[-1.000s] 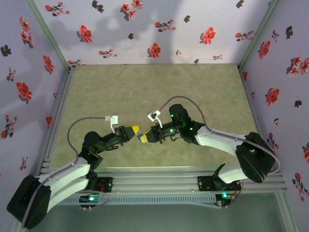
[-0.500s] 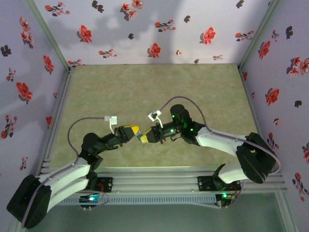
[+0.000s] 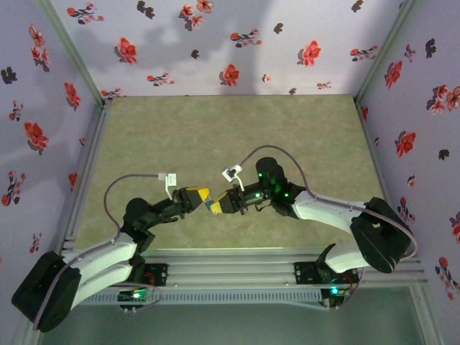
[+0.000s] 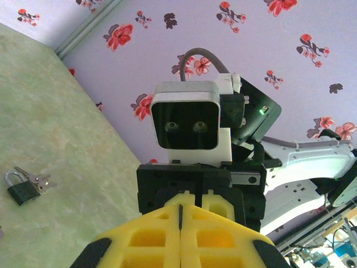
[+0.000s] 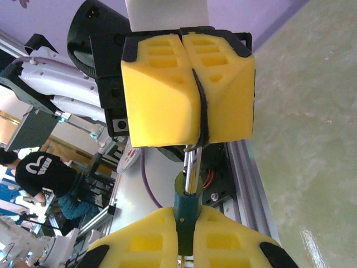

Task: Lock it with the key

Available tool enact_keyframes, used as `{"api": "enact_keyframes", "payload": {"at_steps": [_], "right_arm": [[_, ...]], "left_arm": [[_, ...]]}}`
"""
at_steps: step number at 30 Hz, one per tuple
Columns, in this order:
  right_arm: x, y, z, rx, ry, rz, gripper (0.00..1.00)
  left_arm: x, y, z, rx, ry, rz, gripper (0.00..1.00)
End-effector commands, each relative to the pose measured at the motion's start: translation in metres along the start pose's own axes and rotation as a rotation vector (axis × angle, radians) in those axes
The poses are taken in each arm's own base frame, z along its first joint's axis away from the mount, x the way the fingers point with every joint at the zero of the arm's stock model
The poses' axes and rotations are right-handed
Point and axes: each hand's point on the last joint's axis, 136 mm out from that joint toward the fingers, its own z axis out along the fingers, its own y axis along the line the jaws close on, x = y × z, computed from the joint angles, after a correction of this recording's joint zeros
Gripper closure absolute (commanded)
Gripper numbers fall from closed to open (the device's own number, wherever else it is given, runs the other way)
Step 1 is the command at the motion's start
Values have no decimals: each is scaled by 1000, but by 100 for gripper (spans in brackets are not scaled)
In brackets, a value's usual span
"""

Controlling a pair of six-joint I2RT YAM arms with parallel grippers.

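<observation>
While a dark green cylindrical piece (image 5: 187,204) is pinched by the right gripper (image 5: 183,223) at six o'clock, a thin silver metal piece (image 5: 191,162) is clamped by the left gripper (image 5: 196,137) at twelve

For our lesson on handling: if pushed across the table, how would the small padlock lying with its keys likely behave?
The padlock lies flat on the table, so it would probably slide, not roll. Its dark body and metal shackle suggest it is stiff and heavy for its size. The keys look loosely attached and would likely trail.
</observation>
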Motion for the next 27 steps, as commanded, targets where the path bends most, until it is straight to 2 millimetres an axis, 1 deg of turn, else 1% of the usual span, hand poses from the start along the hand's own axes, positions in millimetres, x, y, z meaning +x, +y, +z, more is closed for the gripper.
{"api": "enact_keyframes", "payload": {"at_steps": [1,6,9,12,16,27], "right_arm": [[-21,52,-7,-149,-39,-206,100],[-24,56,-10,-165,-60,-207,100],[-25,54,-10,-158,-63,-201,100],[-27,48,-10,-142,-71,-189,100],[-37,31,-13,-83,-110,-152,100],[-52,11,-21,-48,-175,-81,100]], "left_arm": [[19,20,-1,-64,54,-45,100],[21,17,0,-54,62,-41,100],[22,14,1,-42,69,-39,100],[23,11,2,-31,76,-38,100],[26,11,3,-32,89,-43,100],[34,9,8,-20,122,-40,100]]}}
